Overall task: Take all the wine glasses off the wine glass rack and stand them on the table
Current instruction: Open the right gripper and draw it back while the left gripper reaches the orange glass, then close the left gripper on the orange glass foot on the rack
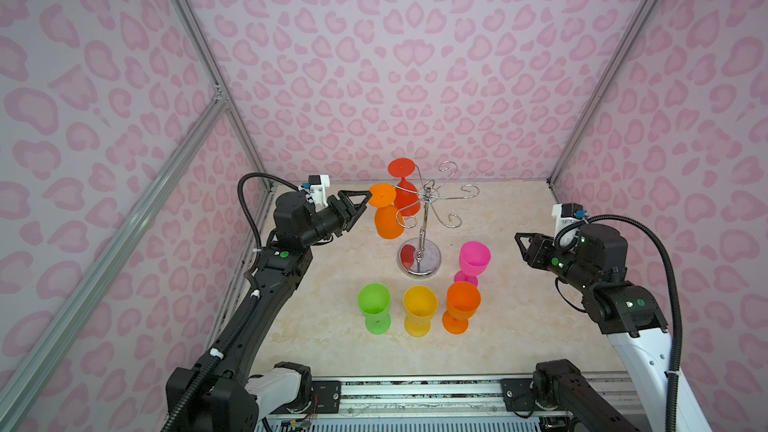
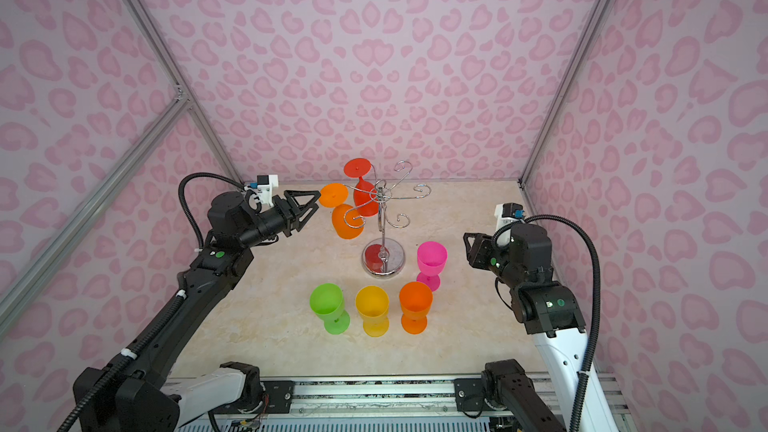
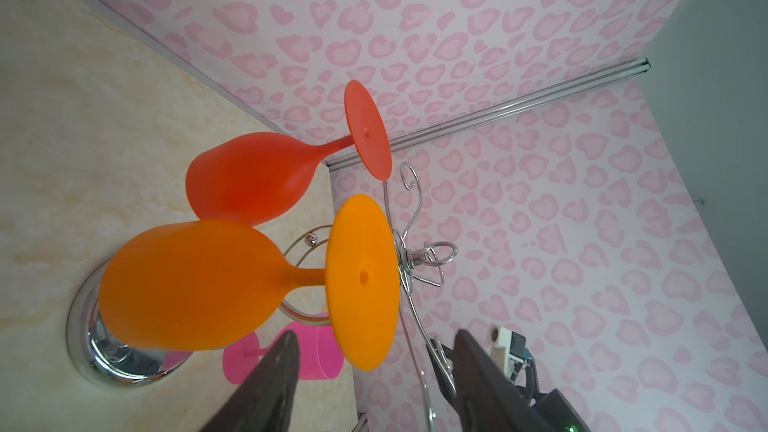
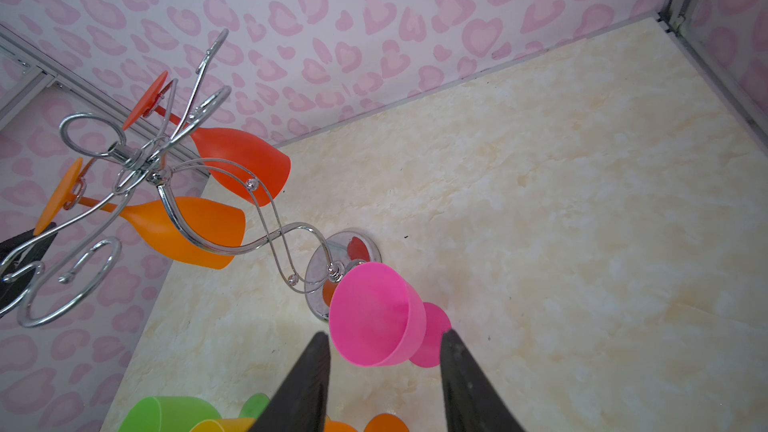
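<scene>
Near the surface's far edge | orange wine glass (image 1: pixel 388 222) on wine glass rack (image 1: pixel 430 263) | we judge it light, slick plastic; grip stem | left fingers (image 3: pixel 274 376) parted by its foot; right fingers (image 4: pixel 307 380) parted, empty

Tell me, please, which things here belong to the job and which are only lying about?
Job: wine glass rack, hanging orange glass, hanging red glass, left gripper.
Lying about: green glass, yellow glass, standing orange glass, pink glass.

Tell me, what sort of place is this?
Probably a robot test booth: a left arm and right arm on a metal rail, pink-patterned walls in aluminium framing, and a wine glass rack staged on the tabletop.
</scene>
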Controlling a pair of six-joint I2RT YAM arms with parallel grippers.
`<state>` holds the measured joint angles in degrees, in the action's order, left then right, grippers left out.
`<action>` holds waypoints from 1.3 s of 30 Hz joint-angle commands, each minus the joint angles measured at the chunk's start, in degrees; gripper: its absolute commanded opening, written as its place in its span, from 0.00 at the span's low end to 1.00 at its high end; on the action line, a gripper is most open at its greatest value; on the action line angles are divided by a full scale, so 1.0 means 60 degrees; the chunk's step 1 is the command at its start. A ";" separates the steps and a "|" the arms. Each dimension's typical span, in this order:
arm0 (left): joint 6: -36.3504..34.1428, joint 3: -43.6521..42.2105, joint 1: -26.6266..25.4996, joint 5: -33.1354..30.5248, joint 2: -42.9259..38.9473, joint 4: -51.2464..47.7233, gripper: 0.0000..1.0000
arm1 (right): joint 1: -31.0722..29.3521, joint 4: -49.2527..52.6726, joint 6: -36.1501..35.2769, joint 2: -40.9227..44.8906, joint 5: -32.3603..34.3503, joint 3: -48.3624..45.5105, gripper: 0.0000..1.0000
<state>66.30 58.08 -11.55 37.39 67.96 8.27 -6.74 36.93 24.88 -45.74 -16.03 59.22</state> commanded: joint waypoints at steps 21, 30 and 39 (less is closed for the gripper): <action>0.0417 0.0031 -0.0001 0.0503 0.0595 0.1317 0.39 | 0.0583 -0.0852 0.0423 -0.0170 -0.1118 -0.0499 0.44; 0.0428 -0.0022 -0.0001 0.0536 0.0655 0.1333 0.29 | 0.0671 -0.0925 0.0502 -0.0171 -0.1253 -0.0622 0.43; 0.0464 -0.0055 0.0007 0.0573 0.0739 0.1361 0.18 | 0.0728 -0.0985 0.0594 -0.0156 -0.1342 -0.0735 0.43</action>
<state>69.34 57.89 -11.53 40.10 72.12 13.74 -2.48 32.51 27.90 -46.70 -23.24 55.18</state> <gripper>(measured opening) 0.185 0.433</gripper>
